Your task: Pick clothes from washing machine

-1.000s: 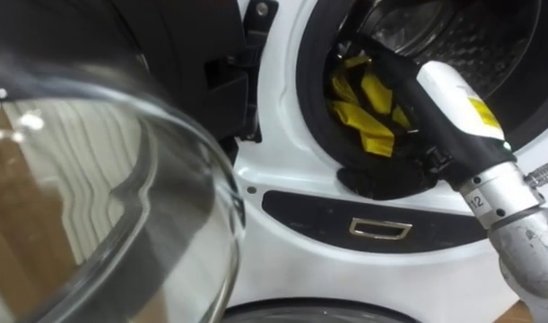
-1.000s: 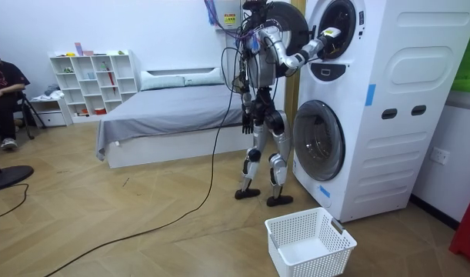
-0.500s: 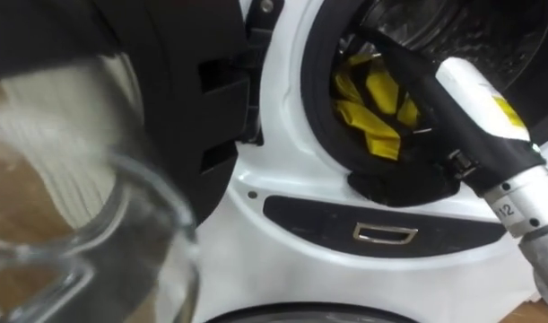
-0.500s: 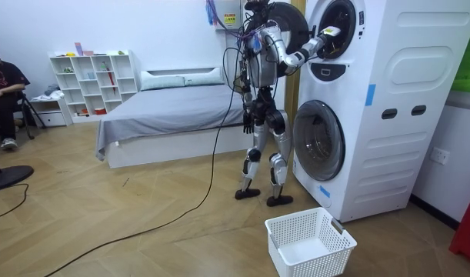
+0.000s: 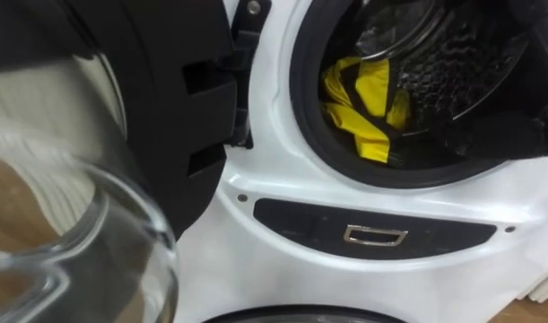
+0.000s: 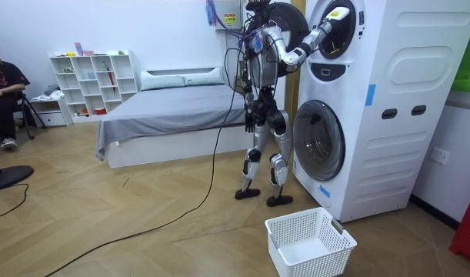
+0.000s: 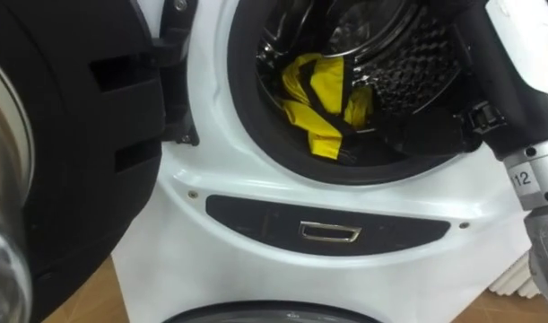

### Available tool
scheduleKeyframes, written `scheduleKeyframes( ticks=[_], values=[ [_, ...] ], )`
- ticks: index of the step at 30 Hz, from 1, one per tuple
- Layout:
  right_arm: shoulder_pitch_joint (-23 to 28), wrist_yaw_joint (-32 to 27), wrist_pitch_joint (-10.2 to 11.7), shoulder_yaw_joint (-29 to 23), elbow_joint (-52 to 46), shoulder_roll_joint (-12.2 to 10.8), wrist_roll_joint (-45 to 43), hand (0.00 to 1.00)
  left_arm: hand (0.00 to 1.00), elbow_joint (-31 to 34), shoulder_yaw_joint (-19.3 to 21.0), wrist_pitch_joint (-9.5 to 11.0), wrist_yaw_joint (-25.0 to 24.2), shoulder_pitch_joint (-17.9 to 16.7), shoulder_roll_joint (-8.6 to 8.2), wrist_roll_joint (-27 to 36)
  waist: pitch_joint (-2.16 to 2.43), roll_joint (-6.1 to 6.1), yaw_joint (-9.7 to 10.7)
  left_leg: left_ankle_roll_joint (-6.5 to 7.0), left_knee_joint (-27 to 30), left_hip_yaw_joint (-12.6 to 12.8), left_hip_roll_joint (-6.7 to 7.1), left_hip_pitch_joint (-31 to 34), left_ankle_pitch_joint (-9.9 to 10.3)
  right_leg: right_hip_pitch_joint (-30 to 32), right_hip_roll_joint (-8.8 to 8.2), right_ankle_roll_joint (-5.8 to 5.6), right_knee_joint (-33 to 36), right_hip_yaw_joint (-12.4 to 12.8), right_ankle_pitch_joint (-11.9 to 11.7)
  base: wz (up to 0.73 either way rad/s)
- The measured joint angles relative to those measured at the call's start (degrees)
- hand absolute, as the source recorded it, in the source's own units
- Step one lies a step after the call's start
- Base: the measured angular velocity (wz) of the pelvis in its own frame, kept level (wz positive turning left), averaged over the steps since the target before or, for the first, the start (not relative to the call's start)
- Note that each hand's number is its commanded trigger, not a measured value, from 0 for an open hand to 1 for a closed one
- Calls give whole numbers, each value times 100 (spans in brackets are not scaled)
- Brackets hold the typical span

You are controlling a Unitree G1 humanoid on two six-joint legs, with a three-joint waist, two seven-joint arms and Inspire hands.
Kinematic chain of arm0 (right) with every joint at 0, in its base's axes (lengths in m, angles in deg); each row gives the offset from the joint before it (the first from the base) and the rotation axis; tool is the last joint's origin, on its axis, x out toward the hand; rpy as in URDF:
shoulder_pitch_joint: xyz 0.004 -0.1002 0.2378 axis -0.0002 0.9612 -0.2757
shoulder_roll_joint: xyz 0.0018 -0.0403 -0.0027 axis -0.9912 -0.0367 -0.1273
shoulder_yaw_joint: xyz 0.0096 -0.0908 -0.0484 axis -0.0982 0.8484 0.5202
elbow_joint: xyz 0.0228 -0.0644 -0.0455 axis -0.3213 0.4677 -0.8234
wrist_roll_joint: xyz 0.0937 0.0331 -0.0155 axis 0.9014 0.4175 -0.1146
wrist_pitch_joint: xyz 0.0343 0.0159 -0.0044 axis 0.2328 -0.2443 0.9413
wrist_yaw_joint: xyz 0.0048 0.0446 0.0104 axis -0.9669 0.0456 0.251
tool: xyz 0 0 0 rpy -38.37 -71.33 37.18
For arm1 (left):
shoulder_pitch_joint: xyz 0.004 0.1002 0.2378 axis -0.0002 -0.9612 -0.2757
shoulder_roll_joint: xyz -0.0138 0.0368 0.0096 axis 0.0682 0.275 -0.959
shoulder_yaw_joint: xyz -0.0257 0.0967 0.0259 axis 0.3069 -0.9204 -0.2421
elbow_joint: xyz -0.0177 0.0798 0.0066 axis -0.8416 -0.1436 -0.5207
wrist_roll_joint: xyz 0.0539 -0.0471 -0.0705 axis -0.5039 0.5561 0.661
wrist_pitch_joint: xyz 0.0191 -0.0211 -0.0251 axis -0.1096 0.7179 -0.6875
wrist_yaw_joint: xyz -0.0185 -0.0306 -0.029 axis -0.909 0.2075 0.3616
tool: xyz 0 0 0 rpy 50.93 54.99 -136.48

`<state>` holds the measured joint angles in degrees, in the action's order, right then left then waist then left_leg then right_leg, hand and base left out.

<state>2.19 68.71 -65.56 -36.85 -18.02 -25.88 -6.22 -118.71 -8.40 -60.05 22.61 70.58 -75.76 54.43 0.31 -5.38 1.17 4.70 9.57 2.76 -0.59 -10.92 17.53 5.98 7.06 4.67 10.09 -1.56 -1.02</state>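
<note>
The yellow cloth [image 5: 363, 108] lies bunched inside the drum [image 5: 462, 54] of the upper washing machine [image 6: 404, 100], low in the opening and toward its left side, leaning against the dark rubber rim. It has black stripes or folds across it. My right hand [image 7: 430, 135] is inside the drum just to the right of the cloth, a dark shape against the dark metal. My forearm comes in from the lower right over the edge of the opening. The hand is open and holding nothing, but I cannot tell whether it touches the cloth.

The round door [image 5: 166, 117] stands swung open to the left, its black frame next to the hinge and its clear glass bowl [image 5: 76, 251] bulging near me at the lower left. Below the opening, on the white front, sits a dark oval panel [image 5: 291, 224] with a small metal handle [image 5: 374, 236] in its middle.

In the room view I stand upright close in front of the stacked machines, right arm raised to the upper drum. My left hand [image 6: 248, 117] hangs by my hip, too small to make out. The lower machine's round door [image 6: 319, 150] is shut. A white basket [image 6: 310, 242] sits on the wooden floor nearer the camera, apart from my feet. Behind me are a bed [image 6: 181, 108] and a white shelf [image 6: 92, 81], and a person [image 6: 0, 85] sits at the room view's far left.
</note>
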Motion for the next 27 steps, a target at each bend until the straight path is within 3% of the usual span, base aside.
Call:
scheduleKeyframes(
  ticks=[18,24,27],
  values=[
    [21,46,-9,-8,-6,-24,-123,0,0,26,-9,-7,52,7,12,-21,-14,-22,-49,-28,1,14,-33,-10,16,-20,13,22,-31,-2,-9,0],
    [39,442,-198,80,44,-85,-172,0,0,23,-134,-18,-154,131,29,5,-36,-32,-207,-37,3,33,-35,-28,21,-41,12,33,-30,-16,-14,-2],
    [21,572,-278,300,440,-84,-97,0,0,31,-294,-25,-194,201,95,2,-69,-93,-300,-38,4,31,-30,-31,21,-37,11,34,-30,-29,-15,0]
  ],
)
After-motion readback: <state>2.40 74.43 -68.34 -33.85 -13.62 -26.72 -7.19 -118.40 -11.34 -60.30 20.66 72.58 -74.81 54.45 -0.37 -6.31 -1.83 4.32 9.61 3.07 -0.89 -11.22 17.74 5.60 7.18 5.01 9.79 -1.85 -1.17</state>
